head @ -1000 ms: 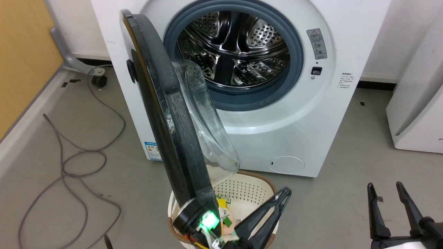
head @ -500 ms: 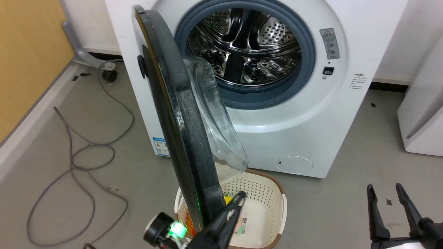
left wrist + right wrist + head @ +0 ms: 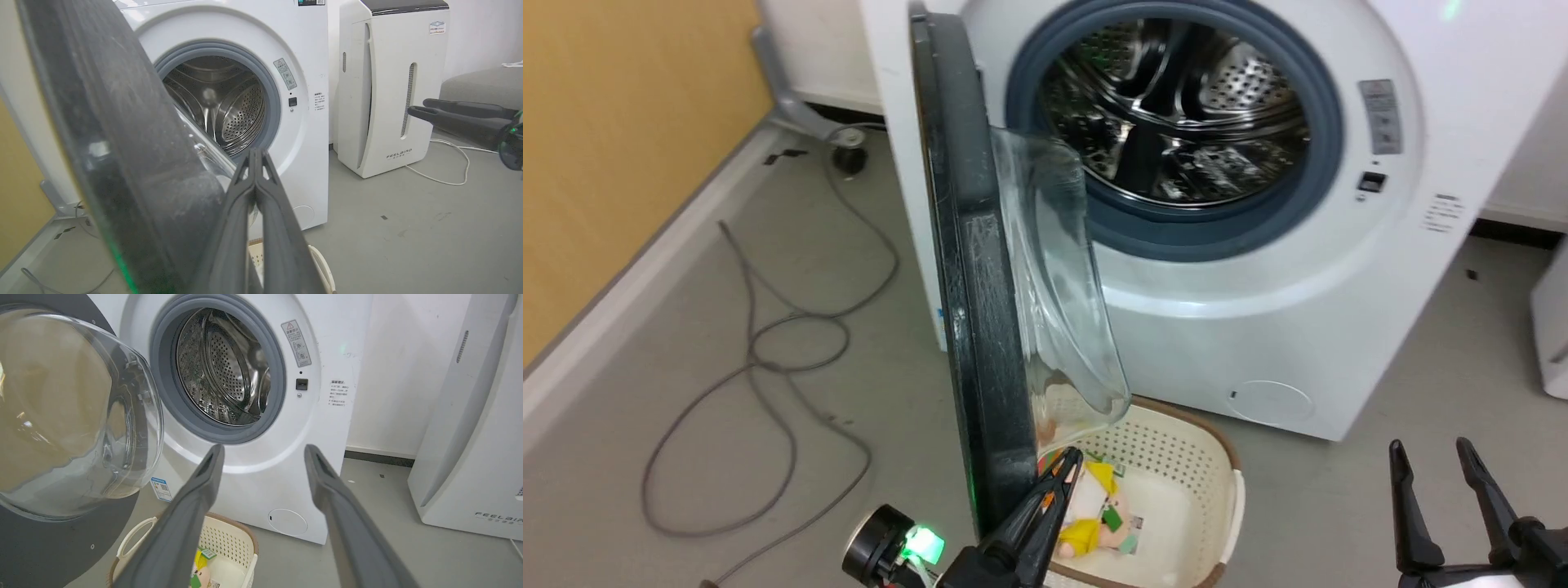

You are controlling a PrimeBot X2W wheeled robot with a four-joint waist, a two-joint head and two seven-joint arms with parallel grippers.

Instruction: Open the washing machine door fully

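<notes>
The left gripper [image 3: 1068, 459] has its fingers pressed together with nothing between them. It lies along the inner side of the door [image 3: 972, 327], at the door's lower rim; whether it touches the rim cannot be told. The right gripper [image 3: 1430, 447] is spread and empty, well out in front of the machine [image 3: 1258, 310] and apart from everything.

The door hangs from the machine's hinge side and sticks out roughly square to the machine's front, with its glass bowl facing across the opening. The drum [image 3: 1176, 106] is exposed inside its grey gasket [image 3: 1201, 243]. A basket [image 3: 1168, 445] sits on the floor at the machine's foot, under the bowl and just beside the left gripper's fingers, with small yellow things in it. A cable [image 3: 792, 317] loops on the floor on the machine's hinge side. A white appliance [image 3: 388, 102] stands beside the machine, opposite the hinge.
</notes>
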